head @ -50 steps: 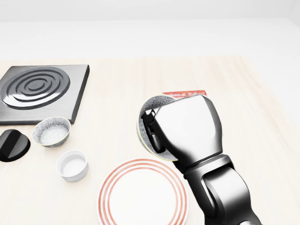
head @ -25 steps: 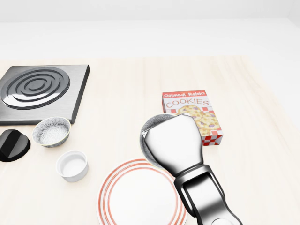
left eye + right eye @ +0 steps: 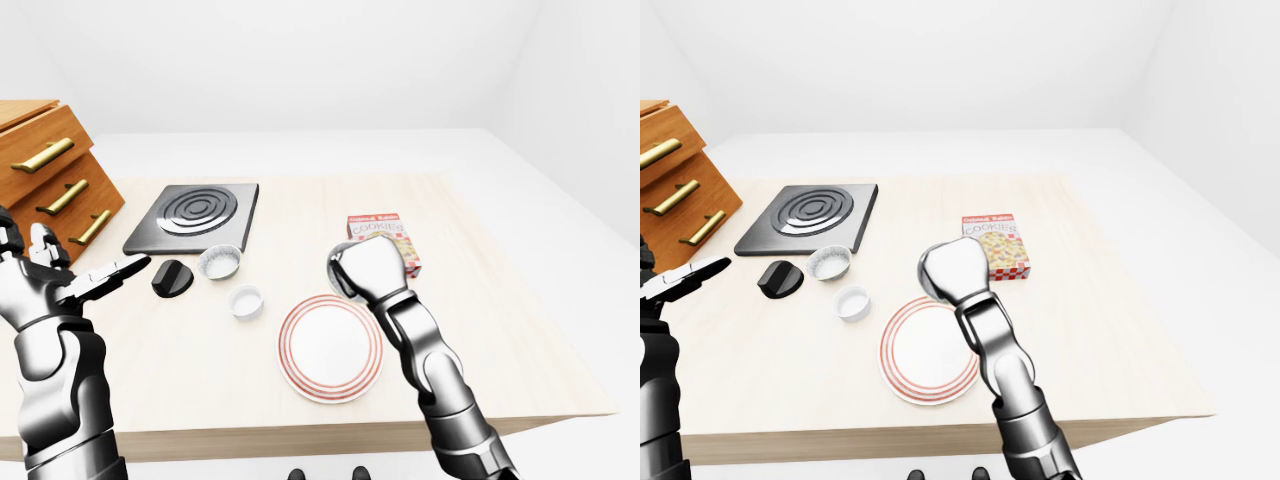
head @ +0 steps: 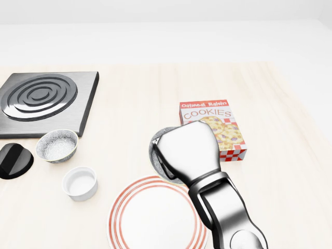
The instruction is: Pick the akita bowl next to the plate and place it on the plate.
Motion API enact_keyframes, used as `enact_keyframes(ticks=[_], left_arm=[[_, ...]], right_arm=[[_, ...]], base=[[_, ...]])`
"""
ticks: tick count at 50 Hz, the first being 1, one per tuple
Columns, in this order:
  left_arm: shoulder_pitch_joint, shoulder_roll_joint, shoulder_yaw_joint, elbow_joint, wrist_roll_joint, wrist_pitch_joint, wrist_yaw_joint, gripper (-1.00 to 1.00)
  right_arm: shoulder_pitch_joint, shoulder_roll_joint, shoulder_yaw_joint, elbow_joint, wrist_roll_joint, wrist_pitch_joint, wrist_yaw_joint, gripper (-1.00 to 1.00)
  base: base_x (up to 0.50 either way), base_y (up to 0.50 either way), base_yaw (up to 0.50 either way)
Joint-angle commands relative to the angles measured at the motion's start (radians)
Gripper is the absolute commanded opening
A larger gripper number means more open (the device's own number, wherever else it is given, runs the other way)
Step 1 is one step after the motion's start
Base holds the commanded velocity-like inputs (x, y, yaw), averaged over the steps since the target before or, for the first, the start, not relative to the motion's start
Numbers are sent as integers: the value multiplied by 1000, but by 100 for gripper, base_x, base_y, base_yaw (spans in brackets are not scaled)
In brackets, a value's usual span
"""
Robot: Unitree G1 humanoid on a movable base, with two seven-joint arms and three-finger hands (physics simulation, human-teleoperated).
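Right hand (image 3: 366, 271) beside plate (image 3: 330, 347)

White plate (image 4: 155, 220) with red rings, red-checked cookie box (image 4: 228, 122), white hand (image 4: 188, 150)

The right hand (image 4: 184, 150) sits tight between the cookie box (image 4: 215, 127) on its right and the plate (image 4: 155, 215) just below, while the table (image 4: 129, 109) to its left is wide open as far as two small bowls (image 4: 58, 145).

In the head view, the plate (image 4: 155, 218) lies below the cookie box (image 4: 220, 124), right of the ramekin (image 4: 80, 182).
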Motion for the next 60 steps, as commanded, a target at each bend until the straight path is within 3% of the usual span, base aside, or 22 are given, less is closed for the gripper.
enact_keyframes(ticks=[1,33,50,60], left_arm=[[2,-1,2,-10,-1,0,1,100],[2,-7,-8,3,8,0,-5,100],[1,-8,-10,7,10,0,-8,100],[4,-9,-9,4,11,0,-7,100]], right_arm=[[-6,26,19,5,70,0,26,-100],[36,-9,32,150,45,0,-17,-100],[55,13,58,134,76,0,20,-100],[47,21,61,204,84,0,-9,-100]], base=[[0,0,0],[0,0,0],[0,0,0],[0,0,0]])
